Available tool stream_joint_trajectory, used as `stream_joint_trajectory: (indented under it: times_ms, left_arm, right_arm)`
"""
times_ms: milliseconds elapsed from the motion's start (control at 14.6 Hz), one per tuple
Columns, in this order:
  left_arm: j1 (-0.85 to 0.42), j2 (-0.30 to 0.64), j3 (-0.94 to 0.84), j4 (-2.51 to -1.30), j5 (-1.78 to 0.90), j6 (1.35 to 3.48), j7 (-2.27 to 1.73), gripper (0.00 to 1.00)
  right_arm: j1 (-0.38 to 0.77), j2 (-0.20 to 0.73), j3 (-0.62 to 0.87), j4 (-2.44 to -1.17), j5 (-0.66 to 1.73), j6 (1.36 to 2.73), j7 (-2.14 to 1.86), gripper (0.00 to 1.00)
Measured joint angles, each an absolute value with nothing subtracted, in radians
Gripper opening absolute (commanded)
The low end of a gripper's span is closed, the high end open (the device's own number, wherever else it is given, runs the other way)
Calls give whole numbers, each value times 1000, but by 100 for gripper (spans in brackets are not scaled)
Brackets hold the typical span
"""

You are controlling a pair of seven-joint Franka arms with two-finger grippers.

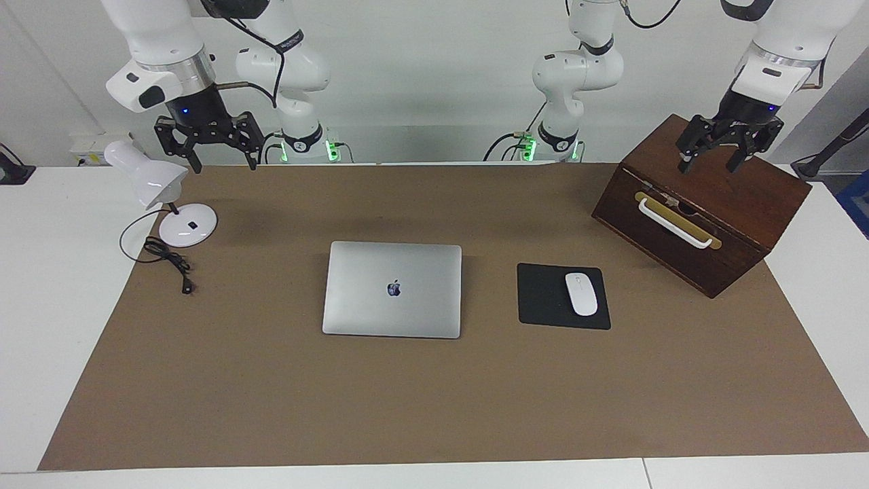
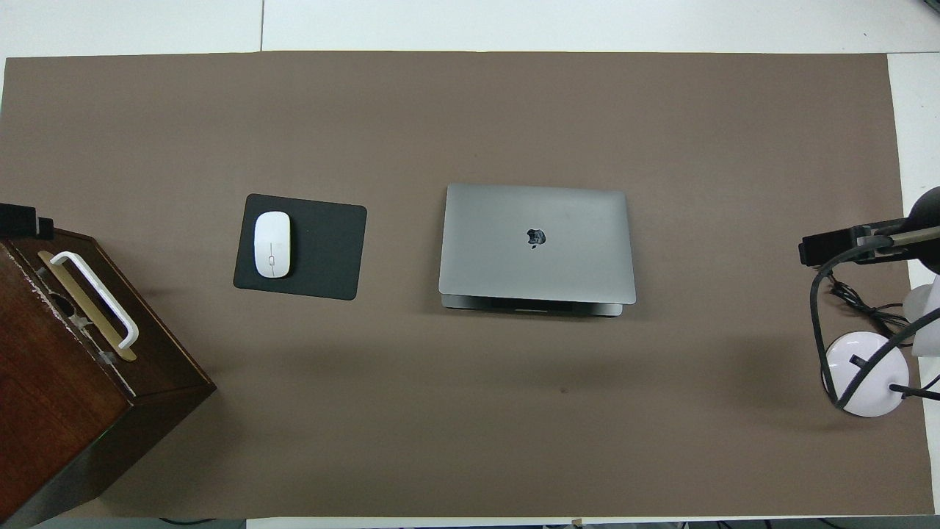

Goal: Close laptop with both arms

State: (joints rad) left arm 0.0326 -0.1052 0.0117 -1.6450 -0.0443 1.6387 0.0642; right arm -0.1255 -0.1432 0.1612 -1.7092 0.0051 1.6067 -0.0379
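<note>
though shut, the wooden box [image 1: 706,207] hides its contents.

White wall [image 1: 421,75], white table [image 1: 54,285], brown mat [image 1: 434,394], perhaps paper

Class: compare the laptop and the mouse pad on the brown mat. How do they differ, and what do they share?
The laptop is silver-grey; the mouse pad is black. The laptop is larger. The laptop's lid is bare except for a dark logo; the mouse pad carries a white mouse. Both are flat rectangles lying side by side on the mat.
</note>
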Motion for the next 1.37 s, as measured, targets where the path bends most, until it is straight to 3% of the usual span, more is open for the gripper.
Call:
stream_joint_trajectory:
  times_ms: [481, 1373]
  left_arm:
    - [33, 13, 10, -1517, -44, 1541, 64, 100]
    - [29, -7, -16, -1594, -44, 1521, 56, 100]
  right_arm:
    - [-123, -143, 167, -1709, 6, 1607, -39, 100]
    - [-124, -142, 168, -1717, 6, 1607, -43, 100]
